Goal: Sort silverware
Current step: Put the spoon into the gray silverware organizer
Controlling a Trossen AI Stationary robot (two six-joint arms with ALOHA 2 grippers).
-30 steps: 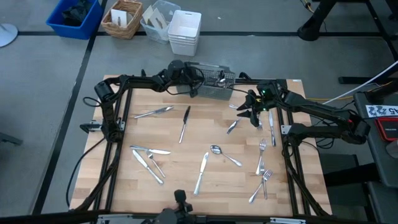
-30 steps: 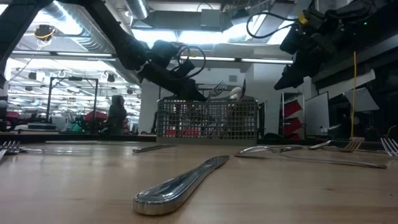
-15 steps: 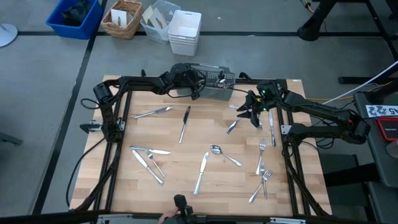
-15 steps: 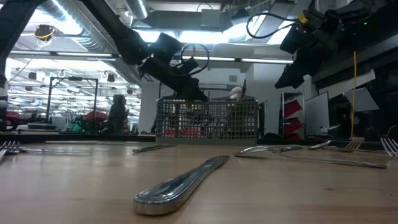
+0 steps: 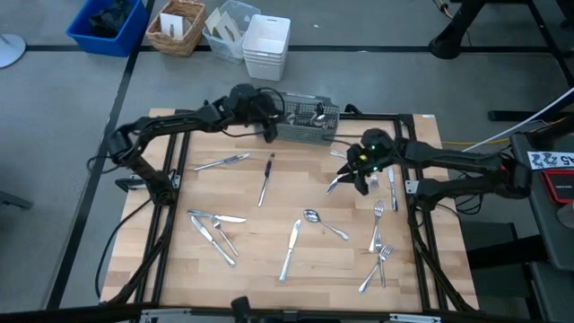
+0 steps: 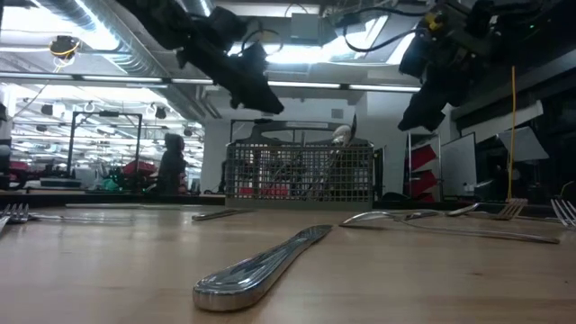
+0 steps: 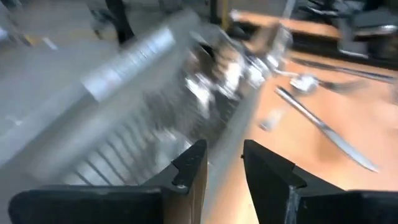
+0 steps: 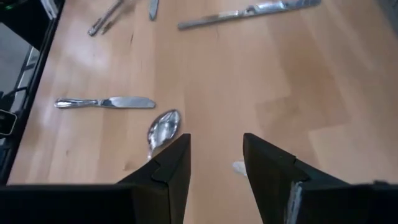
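Two grippers hover open and empty: left gripper (image 5: 266, 126) beside the far wire caddy (image 5: 309, 126) holding some silverware, right gripper (image 5: 361, 172) above a spoon (image 8: 163, 128); remaining silverware (image 5: 291, 247) lies scattered across the table (image 5: 269, 220)

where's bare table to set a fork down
Free: the middle strip between the black-handled knife and the spoon, and the left near corner below the knife cluster. Crowded: the right edge with the forks, and beside the caddy.
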